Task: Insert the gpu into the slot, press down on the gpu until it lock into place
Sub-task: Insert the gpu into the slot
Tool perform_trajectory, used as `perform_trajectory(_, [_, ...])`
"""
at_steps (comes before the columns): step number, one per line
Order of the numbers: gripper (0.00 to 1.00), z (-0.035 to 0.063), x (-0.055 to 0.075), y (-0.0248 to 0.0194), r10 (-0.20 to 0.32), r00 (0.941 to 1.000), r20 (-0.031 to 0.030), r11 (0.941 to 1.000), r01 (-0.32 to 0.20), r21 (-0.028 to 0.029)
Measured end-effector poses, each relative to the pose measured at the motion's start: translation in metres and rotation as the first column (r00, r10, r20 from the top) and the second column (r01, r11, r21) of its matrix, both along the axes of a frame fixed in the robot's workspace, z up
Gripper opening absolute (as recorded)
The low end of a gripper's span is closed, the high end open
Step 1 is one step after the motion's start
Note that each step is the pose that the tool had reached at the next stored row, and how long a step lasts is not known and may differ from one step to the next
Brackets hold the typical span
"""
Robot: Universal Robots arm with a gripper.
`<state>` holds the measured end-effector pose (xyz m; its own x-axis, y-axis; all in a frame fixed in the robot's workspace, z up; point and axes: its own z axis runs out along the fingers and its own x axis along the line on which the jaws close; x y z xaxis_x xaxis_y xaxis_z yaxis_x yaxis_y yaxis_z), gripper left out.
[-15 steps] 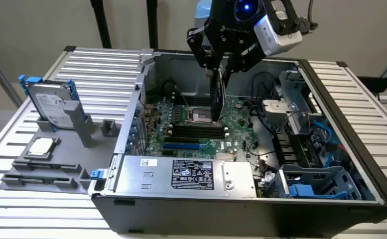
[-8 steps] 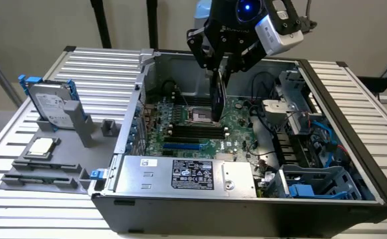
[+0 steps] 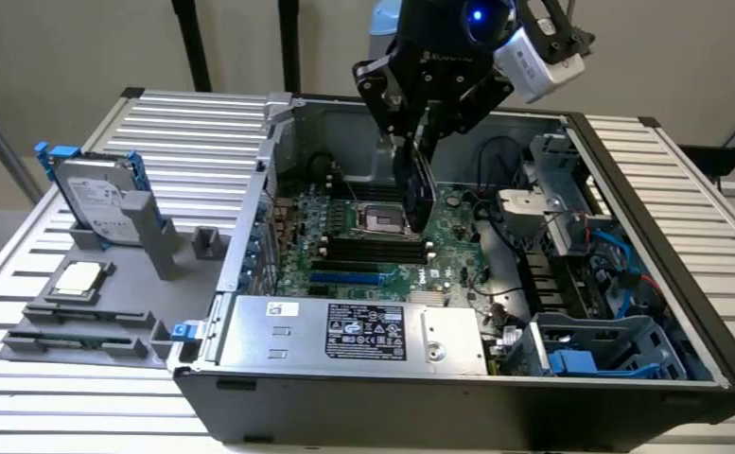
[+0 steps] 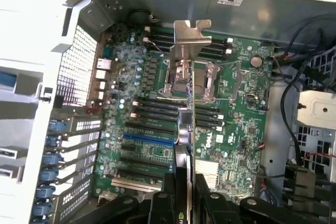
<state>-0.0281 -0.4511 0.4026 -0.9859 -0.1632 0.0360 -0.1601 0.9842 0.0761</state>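
My gripper is shut on the gpu, a thin black card held on edge above the open computer case. The card hangs over the motherboard near the processor socket, clear of the board. In the wrist view the gpu appears edge-on between my fingers, its silver metal bracket at the far end. The slot, a bright-blue strip, lies on the board nearer the power-supply box, to the exterior view's left of the card. In the wrist view the slot sits beside the card's edge, uncovered.
A grey power-supply box fills the case's near side. Black memory slots and the silver processor socket lie under the card. Cables and a drive cage crowd the exterior view's right. A hard drive stands outside the case.
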Motion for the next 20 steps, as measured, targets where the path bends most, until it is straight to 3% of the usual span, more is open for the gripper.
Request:
perform_trajectory(5, [0.26, -0.0005, 0.0000, 0.0000, 0.109, 0.9940, 0.0001, 0.9940, -0.109, 0.0001])
perform_trajectory(10, [0.26, -0.0008, 0.0000, 0.0000, 0.199, 0.9801, 0.0001, 0.9801, -0.199, 0.0001])
perform_trajectory(15, [0.26, -0.0013, 0.0000, 0.0000, 0.287, 0.9578, 0.0001, 0.9578, -0.287, 0.0002])
perform_trajectory(20, [0.26, -0.0017, 0.0000, 0.0000, 0.373, 0.9279, 0.0000, 0.9279, -0.373, 0.0001])
